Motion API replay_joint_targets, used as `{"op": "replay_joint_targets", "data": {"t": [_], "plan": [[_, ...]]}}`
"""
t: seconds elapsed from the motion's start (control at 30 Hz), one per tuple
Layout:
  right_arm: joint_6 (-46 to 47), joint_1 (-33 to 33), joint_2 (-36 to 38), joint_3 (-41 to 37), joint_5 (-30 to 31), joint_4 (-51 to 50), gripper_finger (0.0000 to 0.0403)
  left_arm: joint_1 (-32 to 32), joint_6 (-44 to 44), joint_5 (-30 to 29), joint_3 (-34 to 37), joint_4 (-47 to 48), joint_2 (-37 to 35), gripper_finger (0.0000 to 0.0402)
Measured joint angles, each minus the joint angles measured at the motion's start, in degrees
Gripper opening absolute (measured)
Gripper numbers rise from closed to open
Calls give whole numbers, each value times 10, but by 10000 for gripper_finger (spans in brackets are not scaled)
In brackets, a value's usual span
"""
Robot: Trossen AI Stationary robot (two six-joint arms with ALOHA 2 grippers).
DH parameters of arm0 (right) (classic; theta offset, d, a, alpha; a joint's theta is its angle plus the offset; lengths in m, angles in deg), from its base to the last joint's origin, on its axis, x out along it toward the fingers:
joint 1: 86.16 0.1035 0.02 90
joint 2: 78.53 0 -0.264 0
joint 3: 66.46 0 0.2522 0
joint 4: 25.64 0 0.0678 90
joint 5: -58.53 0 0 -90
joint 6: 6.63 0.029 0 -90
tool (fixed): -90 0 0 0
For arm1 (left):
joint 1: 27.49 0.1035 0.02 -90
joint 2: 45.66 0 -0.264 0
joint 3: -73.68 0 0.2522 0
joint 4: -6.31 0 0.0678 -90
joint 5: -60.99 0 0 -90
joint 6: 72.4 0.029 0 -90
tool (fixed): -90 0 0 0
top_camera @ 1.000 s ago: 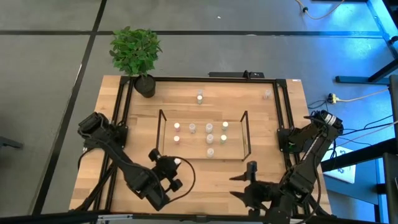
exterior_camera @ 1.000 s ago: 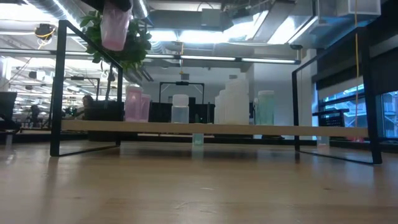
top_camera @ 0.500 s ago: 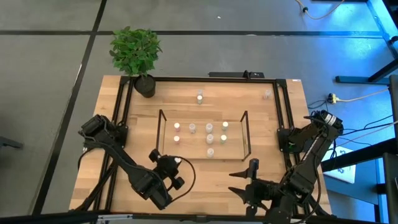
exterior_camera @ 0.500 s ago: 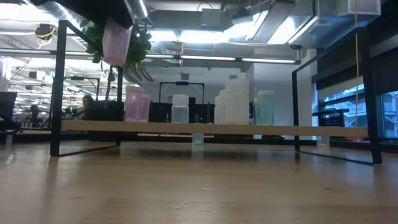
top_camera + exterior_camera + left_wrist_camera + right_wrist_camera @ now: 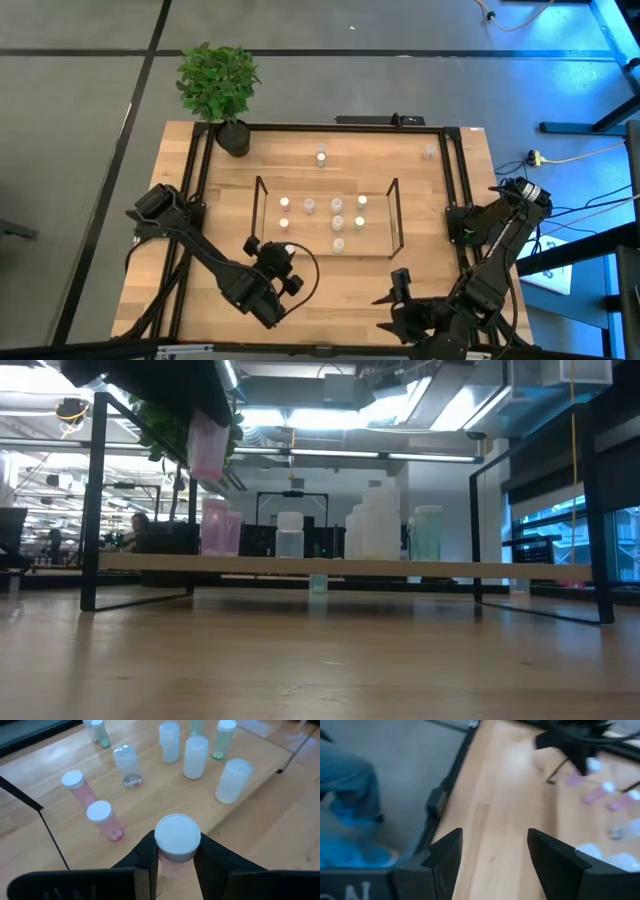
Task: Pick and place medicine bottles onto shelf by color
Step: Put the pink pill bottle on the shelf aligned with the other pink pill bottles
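My left gripper (image 5: 284,256) hovers just off the shelf's near left corner, shut on a pink medicine bottle (image 5: 176,845) with a white cap. In the low view this bottle (image 5: 207,445) hangs high above the table. The shelf (image 5: 258,215), thin black rods on a wooden board (image 5: 350,567), carries several medicine bottles standing on their bases: two pink ones (image 5: 102,820), clear and greenish ones (image 5: 195,756). My right gripper (image 5: 400,283) waits open near the table's near right side, its fingers (image 5: 445,855) around nothing. My left gripper pinches the pink bottle between its two fingers (image 5: 148,852), on the bottle's sides at and just below the white cap (image 5: 177,836). The fingers slant down toward the shelf. The bottle stays roughly upright, cap up, lifted clear of the table.
Three more small bottles (image 5: 321,155) (image 5: 430,152) stand on the table beyond the shelf. A potted plant (image 5: 220,85) sits at the far left corner. A larger black frame (image 5: 195,180) runs around the table. Bare wood lies between the shelf and the near edge.
My left gripper has carried the pink bottle toward the shelf, rightward and somewhat down, rolling a little; the bottle stays held and clear of the table. My right gripper has swung slightly toward the near edge, still open.
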Motion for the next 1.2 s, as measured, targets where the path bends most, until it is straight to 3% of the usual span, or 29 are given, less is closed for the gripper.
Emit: {"op": "replay_joint_targets", "data": {"t": [0.37,0.63,1.2], "plan": [[0,0,0,0,-99,0,226,-4,-22,12,8,-15,0,86],[0,0,0,0,-100,0,226,-26,-90,9,60,-16,0,86],[0,0,0,0,-99,0,226,-27,-55,5,64,-36,0,86]]}}
